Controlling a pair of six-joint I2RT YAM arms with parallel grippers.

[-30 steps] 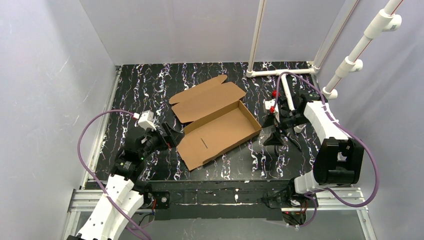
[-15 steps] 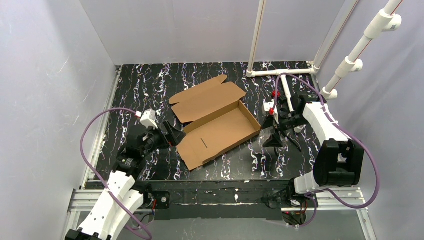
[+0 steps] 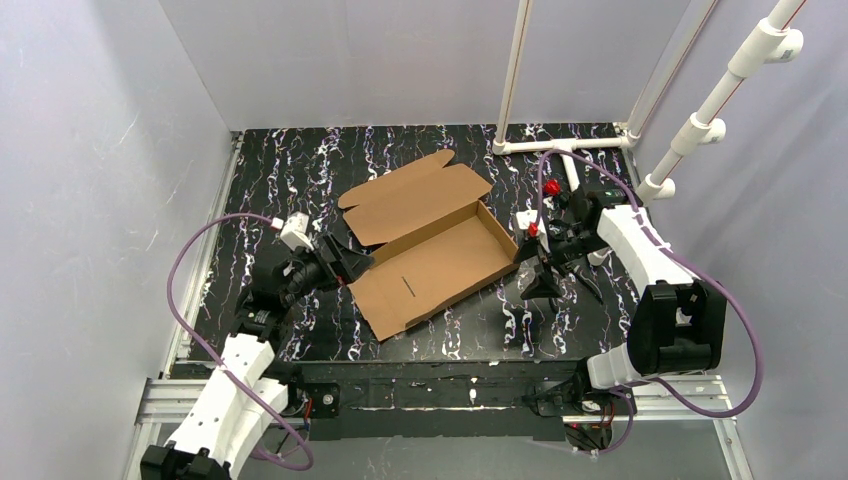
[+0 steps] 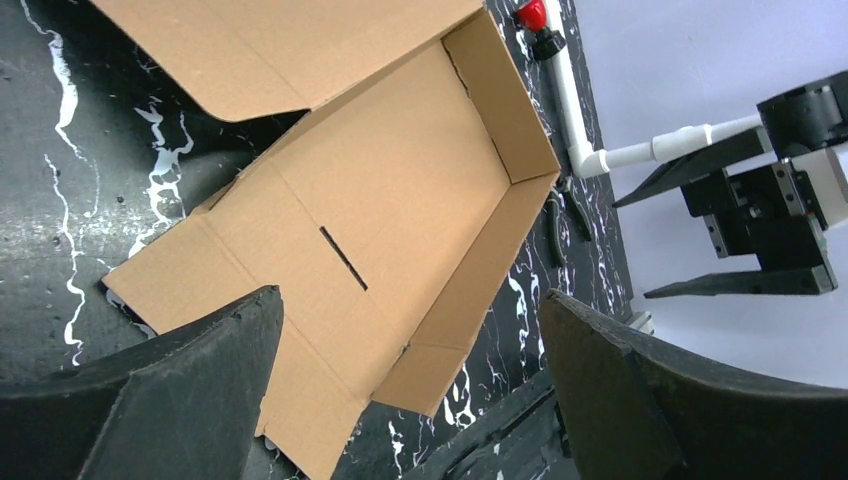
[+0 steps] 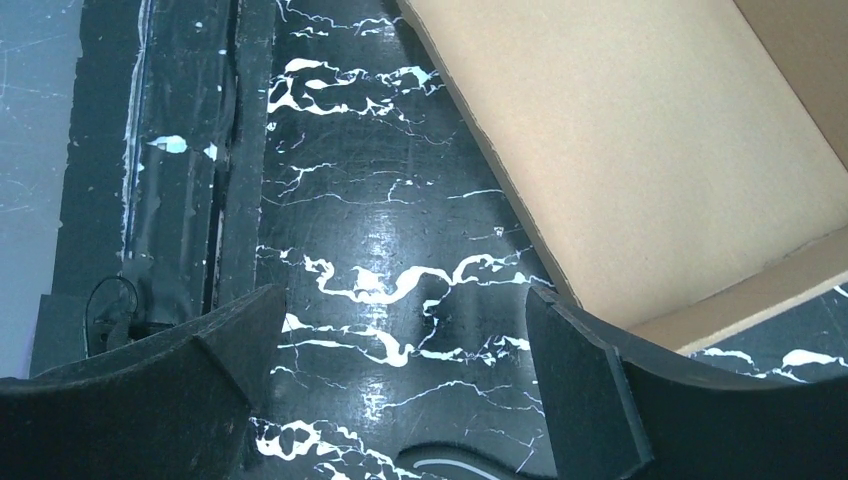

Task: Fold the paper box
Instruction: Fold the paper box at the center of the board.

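Bright, even overhead light w/ soft shadows; glare patch on glossy bench [image 5: 385, 250]; right claw's fingers [image 5: 150, 400] dark & slightly soft near lens.

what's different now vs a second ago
The left end effector barely moved, still at the near-left end of the paper box. The right end effector barely moved, still beside the box's right end. Both stand open, nothing gripped. The box lies where it was, lid flap still open.
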